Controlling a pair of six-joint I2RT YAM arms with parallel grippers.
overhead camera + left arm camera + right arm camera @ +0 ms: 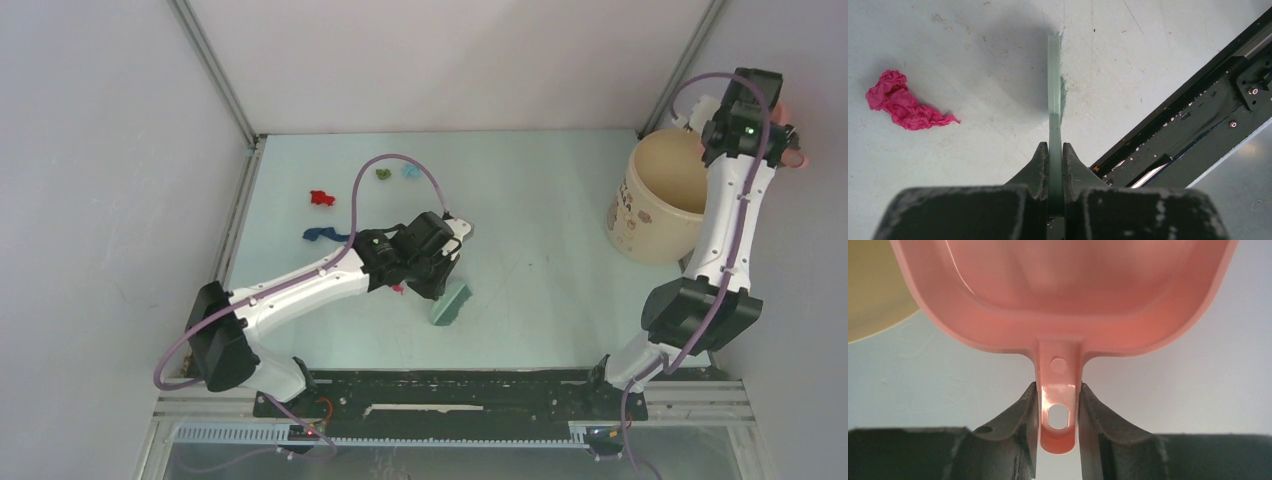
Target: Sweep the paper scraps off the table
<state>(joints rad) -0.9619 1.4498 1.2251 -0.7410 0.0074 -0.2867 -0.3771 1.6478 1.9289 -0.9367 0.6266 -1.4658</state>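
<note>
Little looks done: crumpled coloured paper scraps (321, 198) lie loose on the pale mint bench (540, 280) beyond the left gripper (1055, 148), which is clamped on a teal-green hand brush (1054, 75); a magenta scrap (903, 102) sits just beside it. The right gripper (1058, 405), well apart, holds a salmon-pink plastic dustpan (1063, 290).

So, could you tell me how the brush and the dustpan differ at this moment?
The brush is teal-green, the dustpan salmon-pink. The brush is held above the table near a magenta scrap; the dustpan is held up beside the beige bucket. Both are clamped in a gripper: the brush in the left gripper, the dustpan by its handle in the right gripper.
</note>
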